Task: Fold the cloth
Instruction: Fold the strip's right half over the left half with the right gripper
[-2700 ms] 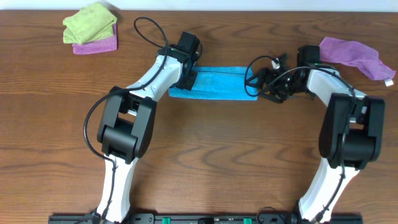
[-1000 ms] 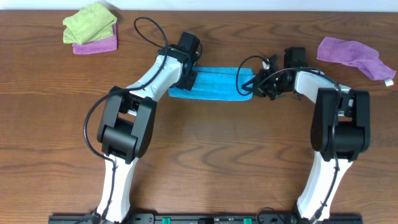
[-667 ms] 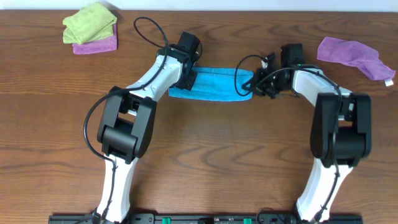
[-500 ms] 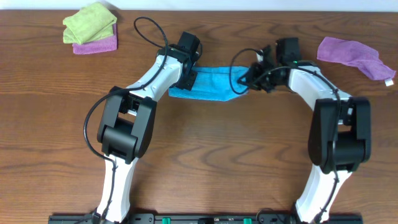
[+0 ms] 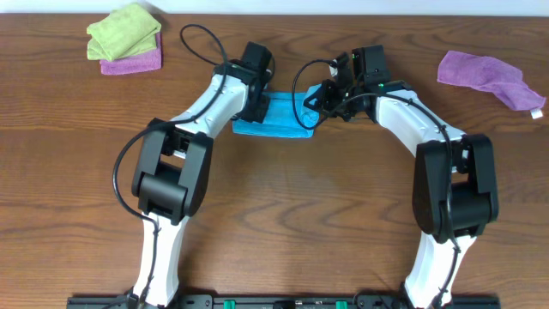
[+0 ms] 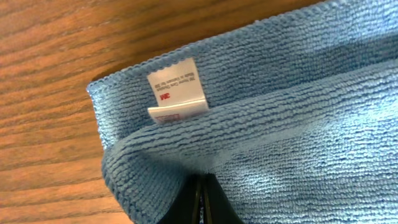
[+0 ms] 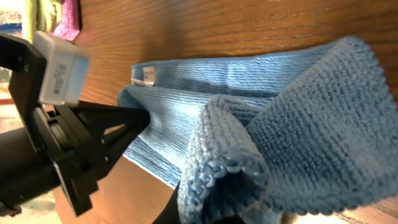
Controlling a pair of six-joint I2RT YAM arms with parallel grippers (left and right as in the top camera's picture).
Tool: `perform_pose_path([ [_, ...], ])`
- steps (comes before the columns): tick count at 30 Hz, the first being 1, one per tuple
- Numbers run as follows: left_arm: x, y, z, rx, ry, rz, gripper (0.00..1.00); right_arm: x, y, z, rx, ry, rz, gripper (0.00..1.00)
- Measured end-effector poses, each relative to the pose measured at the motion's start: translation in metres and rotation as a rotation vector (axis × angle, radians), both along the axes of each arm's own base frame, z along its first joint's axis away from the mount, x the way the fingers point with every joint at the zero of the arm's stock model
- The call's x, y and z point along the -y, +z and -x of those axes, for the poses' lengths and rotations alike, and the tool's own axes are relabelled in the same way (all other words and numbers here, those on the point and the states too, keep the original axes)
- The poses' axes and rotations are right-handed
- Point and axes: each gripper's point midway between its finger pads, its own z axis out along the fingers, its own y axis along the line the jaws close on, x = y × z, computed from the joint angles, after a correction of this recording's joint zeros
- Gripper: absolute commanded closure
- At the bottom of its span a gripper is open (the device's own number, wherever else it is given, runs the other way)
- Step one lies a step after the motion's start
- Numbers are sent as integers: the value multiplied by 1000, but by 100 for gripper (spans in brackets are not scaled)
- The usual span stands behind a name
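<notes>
Pinching the right-hand end of the cloth in the right gripper, jaws pressed together on a bunched, fuzzy fold, and hauling it toward nine o'clock. Over the last moments, closing part of the gap to the left gripper and shortening the blue strip on the wooden table to roughly two thirds of its earlier run. Judging from that, working midway through folding one end over the other, with the carried end not yet laid down or matched to the opposite edge. Pinning that opposite end with the left gripper, fingers squeezed tight on the doubled edge just beside the white label, anchoring it against the wood during the carry. Keeping the cloth at about twelve o'clock from the table's middle, between the two wrists, partly lying flat and partly lifted. Trailing a loop of black cable just over the lifted fold, possibly brushing it, though too thin to tell. Crowding the two grippers close together, leaving little room before the fingers meet, and probably needing a lift over the left fingers or an early release to finish the fold. Farther out, leaving alone a lime-green cloth stacked on a purple cloth at ten o'clock, and another purple cloth lying crumpled at two o'clock, all well apart from the work and blocking nothing.
</notes>
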Motion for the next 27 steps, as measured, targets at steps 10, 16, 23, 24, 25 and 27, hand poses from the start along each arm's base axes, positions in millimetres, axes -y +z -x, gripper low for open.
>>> perform_pose_path([
  [10, -48, 63, -27, 108, 125, 97, 94, -3, 3, -4, 4, -19, -12, 99],
  [16, -68, 202, -30, 372, 150, 201, 94, -20, 11, -6, 30, -7, -28, 99],
  [23, -91, 203, -22, 336, 192, 198, 94, -59, 17, 3, 74, 61, -20, 98],
  [24, -94, 202, -22, 333, 200, 199, 94, -64, 16, 6, 76, 69, -14, 98],
  [25, -98, 202, -23, 332, 207, 201, 94, -68, 16, 8, 79, 75, -8, 98],
  [27, -101, 202, -23, 330, 211, 214, 94, -74, 14, 11, 83, 83, 2, 98],
])
